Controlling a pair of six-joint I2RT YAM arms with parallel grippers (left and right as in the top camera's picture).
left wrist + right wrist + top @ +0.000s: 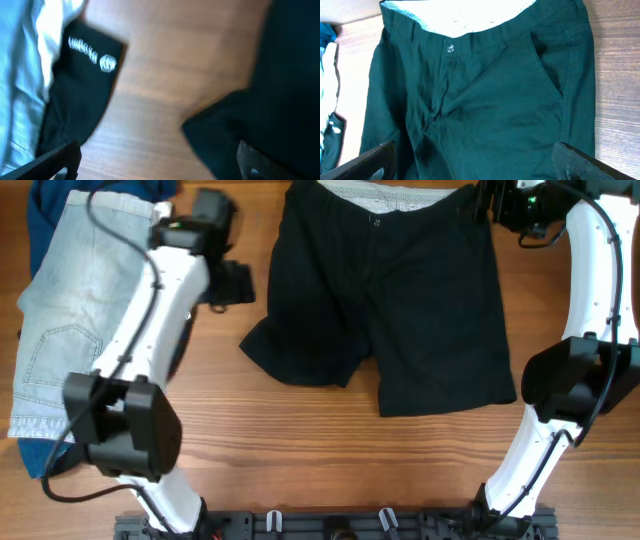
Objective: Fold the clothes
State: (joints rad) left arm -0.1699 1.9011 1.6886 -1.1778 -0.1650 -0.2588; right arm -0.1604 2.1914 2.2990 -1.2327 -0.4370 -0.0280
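Both sets of jaws are spread wide and hold nothing. In my left wrist view the left jaws show only as two dark fingertips [55, 161] at the bottom corners of the frame. Bare wooden bench [175, 75] lies between them, and that picture is blurred. From overhead I see the left jaws over open wood, between the light denim shorts [75, 310] on my left and the black shorts [390, 300] in the middle, touching neither. A narrow black item with a white logo [82, 100] lies just beside the denim. A hem corner of the black shorts reaches into the right of that wrist view.

The right jaws sit at the far right corner of the black shorts, near the waistband. Their two fingertips [367, 162] frame the garment from either side in the right wrist view. Whether they touch the cloth I cannot tell.

The black shorts lie flat on the bench, front side up. The waistband is at the far edge, away from the arm bases, and the legs point back toward them. The pale lining [470, 15] shows inside the open waistband, and the small button [450, 48] sits just below it on the fly. A pocket slit runs down the side nearer the right arm. The leg on my left is shorter in outline and a little rumpled at its hem; the other leg lies smoother and reaches nearer the bases.

The white left arm [150, 300] crosses above the denim shorts.
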